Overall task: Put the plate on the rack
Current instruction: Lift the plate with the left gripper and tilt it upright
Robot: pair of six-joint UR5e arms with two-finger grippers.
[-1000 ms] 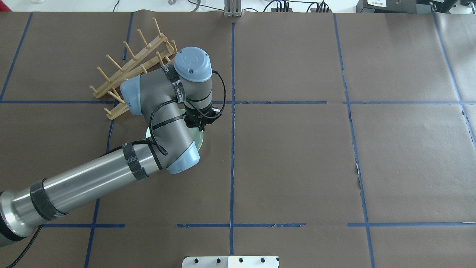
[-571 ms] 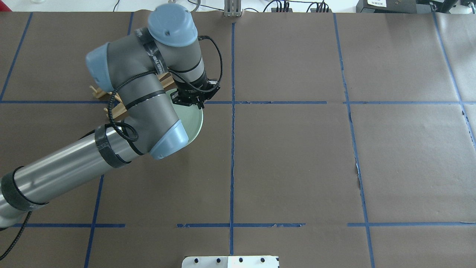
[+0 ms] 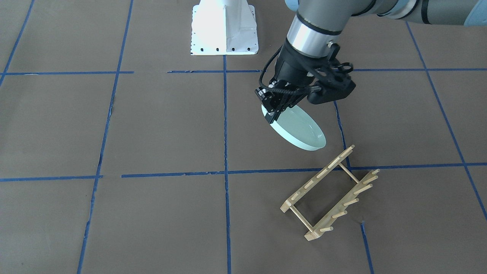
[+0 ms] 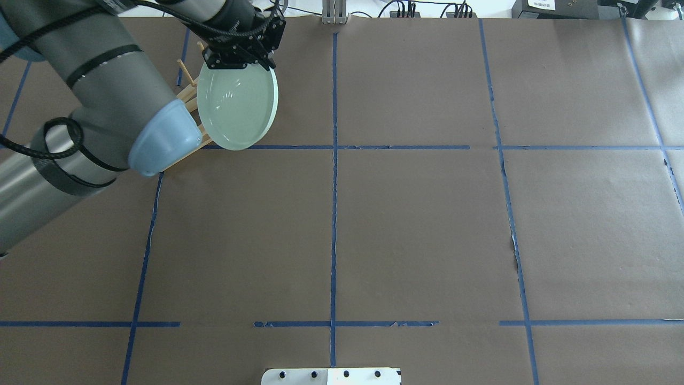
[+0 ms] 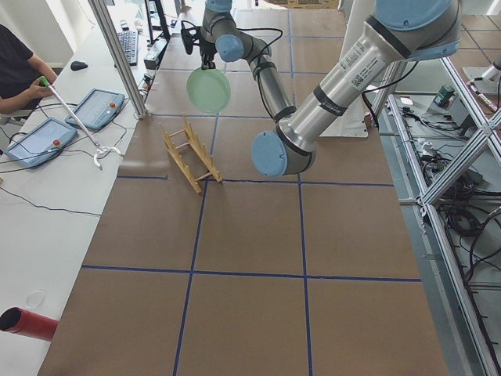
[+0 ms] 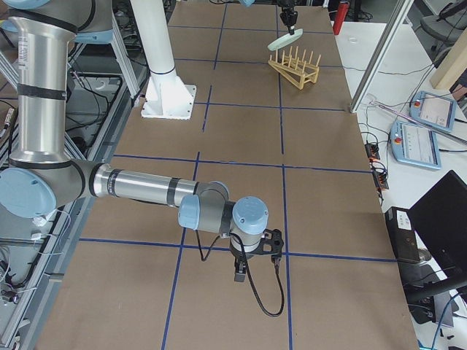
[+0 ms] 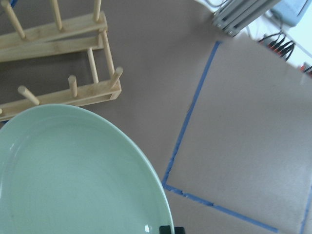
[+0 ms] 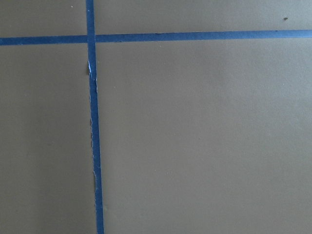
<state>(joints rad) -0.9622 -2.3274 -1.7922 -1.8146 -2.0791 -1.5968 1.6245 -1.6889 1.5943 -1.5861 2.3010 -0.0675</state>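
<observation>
My left gripper (image 3: 274, 110) is shut on the far rim of the pale mint-green plate (image 3: 298, 127) and holds it tilted in the air, clear of the table. The wooden rack (image 3: 331, 194) stands on the table just beyond and below the plate. In the overhead view the gripper (image 4: 238, 64) grips the plate (image 4: 238, 109) at its far edge, and the plate and arm hide most of the rack (image 4: 188, 95). The left wrist view shows the plate (image 7: 73, 175) above the rack (image 7: 63, 92). My right gripper (image 6: 239, 275) hangs low over bare table, far from both; I cannot tell its state.
The white base mount (image 3: 224, 28) stands at the robot's side of the table. Blue tape lines cross the brown paper. In the exterior left view an operator's tablets (image 5: 98, 106) and a red cylinder (image 5: 27, 323) lie on the side bench.
The left arm has lifted the plate off the table and carried it away from the robot, up over the rack's end. The rack has not moved.
</observation>
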